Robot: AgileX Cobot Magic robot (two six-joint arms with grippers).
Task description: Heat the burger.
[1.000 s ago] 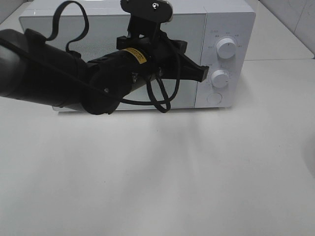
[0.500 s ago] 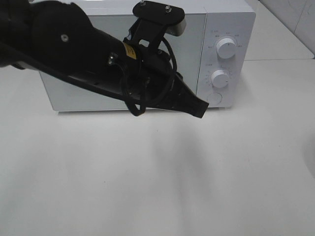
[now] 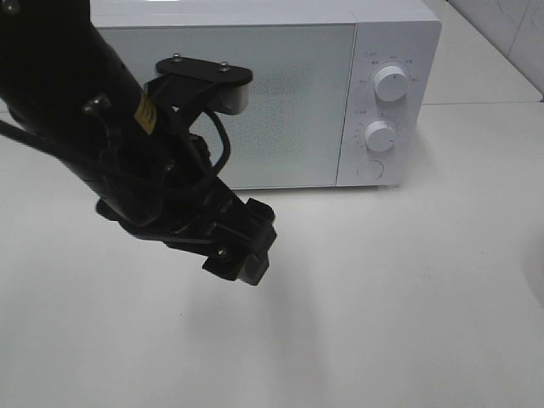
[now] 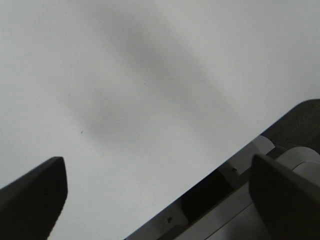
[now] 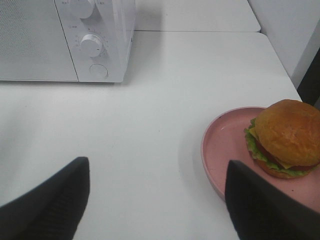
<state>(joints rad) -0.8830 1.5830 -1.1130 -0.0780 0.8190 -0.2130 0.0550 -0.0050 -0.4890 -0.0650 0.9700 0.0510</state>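
The burger (image 5: 287, 137), with a brown bun and green lettuce, sits on a pink plate (image 5: 222, 145) and shows only in the right wrist view. My right gripper (image 5: 155, 210) hovers open over bare table, a short way from the plate, with nothing between its fingers (image 5: 50, 200). The white microwave (image 3: 255, 93) stands at the back with its door shut. My left gripper (image 3: 242, 255) hangs above the table in front of the microwave. In the left wrist view the left gripper (image 4: 160, 200) is open and empty, its fingers (image 4: 35, 195) wide apart.
The microwave panel carries two knobs (image 3: 390, 82) (image 3: 380, 134) and a round button (image 3: 370, 169). The bulky black left arm (image 3: 93, 127) covers the microwave's left part. Bare table shows in the left wrist view.
The left gripper has pulled away from the microwave's control panel, swung left and down toward the front of the table, and opened. The right gripper has not moved.
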